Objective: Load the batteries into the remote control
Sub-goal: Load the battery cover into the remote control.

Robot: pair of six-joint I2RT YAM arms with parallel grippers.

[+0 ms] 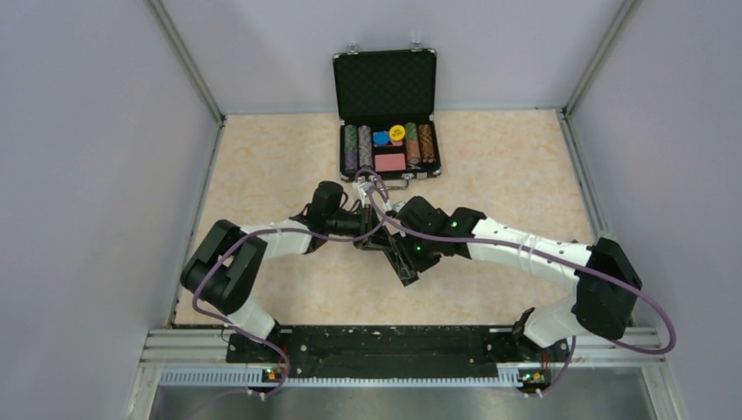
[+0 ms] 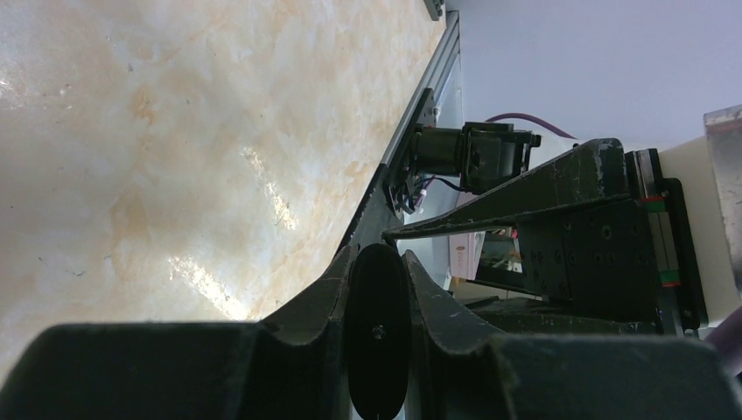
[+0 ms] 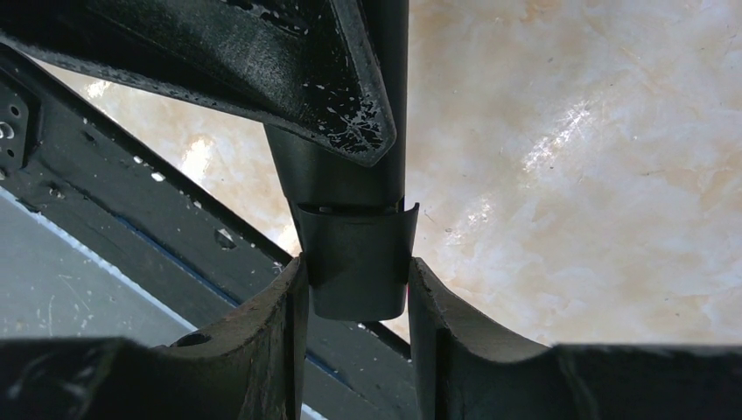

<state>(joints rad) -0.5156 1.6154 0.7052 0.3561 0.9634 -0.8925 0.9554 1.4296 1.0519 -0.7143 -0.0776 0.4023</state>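
Both arms meet over the middle of the worktop (image 1: 507, 166), wrists turned in toward each other. The remote control (image 3: 343, 166) is off the surface, held in the air between the two tools.

Left tool (image 2: 378, 262): narrow, its fingers (image 2: 319, 289) pressed against both sides of the remote, which shows end-on in the left wrist view as a black oval.

Right tool (image 3: 356, 271): narrow too, clamped on the near end of the remote, both fingertips touching its edges. A seam crosses the bar just above that grip, and the section below the seam sits slightly wider than the rest. I cannot tell whether that section is a cover.

Right wrist view: a finger of the left tool overlaps the upper part of the bar.

Open poker chip case (image 1: 385, 83) stands at the far edge of the worktop, well apart from the tools, with chips in rows inside. Purple cables (image 1: 647, 306) loop along both arms.
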